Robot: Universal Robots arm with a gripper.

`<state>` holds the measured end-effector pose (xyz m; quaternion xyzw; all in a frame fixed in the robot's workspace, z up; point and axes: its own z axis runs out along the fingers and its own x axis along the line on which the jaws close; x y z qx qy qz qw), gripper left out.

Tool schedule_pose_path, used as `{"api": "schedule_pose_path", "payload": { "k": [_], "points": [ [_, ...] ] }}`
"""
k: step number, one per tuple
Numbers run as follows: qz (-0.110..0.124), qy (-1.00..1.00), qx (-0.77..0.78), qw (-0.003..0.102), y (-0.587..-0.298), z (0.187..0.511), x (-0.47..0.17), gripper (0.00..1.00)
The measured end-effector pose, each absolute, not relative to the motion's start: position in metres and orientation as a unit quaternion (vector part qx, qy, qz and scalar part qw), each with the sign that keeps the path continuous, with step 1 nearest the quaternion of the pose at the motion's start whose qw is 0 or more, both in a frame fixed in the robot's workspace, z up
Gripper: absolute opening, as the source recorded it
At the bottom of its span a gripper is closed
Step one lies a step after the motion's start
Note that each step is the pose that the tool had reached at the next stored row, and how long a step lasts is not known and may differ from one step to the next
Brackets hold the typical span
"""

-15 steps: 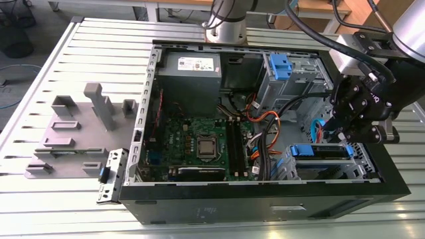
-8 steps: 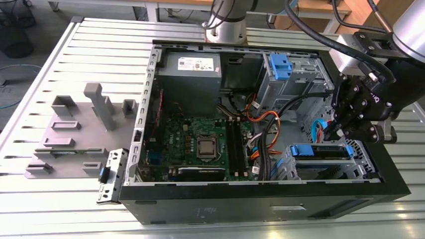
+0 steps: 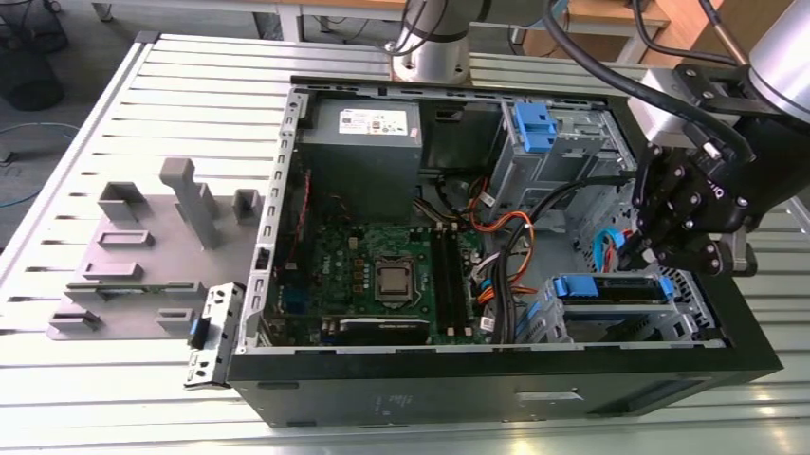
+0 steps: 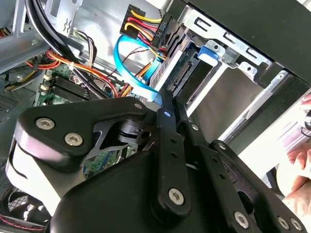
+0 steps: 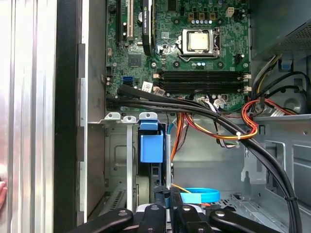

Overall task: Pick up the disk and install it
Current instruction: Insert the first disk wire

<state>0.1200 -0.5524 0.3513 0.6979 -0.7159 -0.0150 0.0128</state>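
The disk (image 3: 616, 287) lies in the lower drive bay at the front corner of the open computer case (image 3: 506, 389), on the exterior view's right. Its blue rail frame faces into the case. Both wrist views show it edge-on in the bay: the disk (image 4: 182, 73) with its bare connector, and the disk (image 5: 151, 145) by its blue tab. My gripper (image 3: 655, 254) hovers just above and beside that bay. The gripper (image 4: 174, 104) has its black fingers closed on a blue data cable, as the gripper (image 5: 167, 191) also shows.
A multicoloured power plug (image 4: 143, 22) hangs loose near the bay. Thick black cables (image 5: 204, 114) cross the case. The power-supply box (image 3: 367, 123), tall cage (image 3: 544, 133) and motherboard (image 3: 379, 270) surround them. A grey fixture (image 3: 152, 246) is outside. A person's hand (image 4: 297, 165) is close.
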Motion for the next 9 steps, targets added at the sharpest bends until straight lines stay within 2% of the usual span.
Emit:
{"api": "schedule_pose_path", "payload": {
  "k": [9],
  "points": [
    [-0.014,-0.715,0.699,0.012,-0.5538,0.3479,0.1199,0.16]
  ]
}}
